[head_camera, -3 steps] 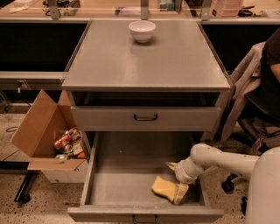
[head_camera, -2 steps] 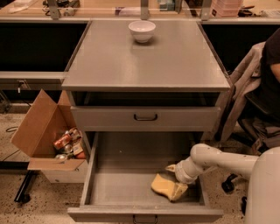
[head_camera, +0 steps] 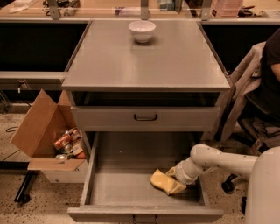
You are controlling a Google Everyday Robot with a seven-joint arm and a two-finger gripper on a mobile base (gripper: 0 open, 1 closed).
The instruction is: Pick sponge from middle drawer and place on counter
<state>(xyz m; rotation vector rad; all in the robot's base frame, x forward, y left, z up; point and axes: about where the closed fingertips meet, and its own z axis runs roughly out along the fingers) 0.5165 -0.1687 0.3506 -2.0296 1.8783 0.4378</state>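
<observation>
While the robot's white gripper (head_camera: 174,174) sits low in the wide grey metal middle drawer (head_camera: 131,192), right against the pale yellow foam sponge (head_camera: 162,182) | grip: cannot tell, hidden | advice: seat the soft foam squarely, rise clear of the drawer's sides, then cross to the matte grey counter (head_camera: 144,61).

No text, label, brand, number or sign is legible. The red and white printed packets (head_camera: 68,143) in the open brown cardboard box (head_camera: 37,127), at 8 o'clock, carry markings too small to read. The pale pink ribbed plastic container (head_camera: 225,6) at 1 o'clock shows no readable label. The white-armed two-finger gripper (head_camera: 175,174), at 5 o'clock, sits inside the wide grey metal middle drawer (head_camera: 127,192) against the pale yellow foam sponge (head_camera: 162,183); neither bears lettering.
</observation>
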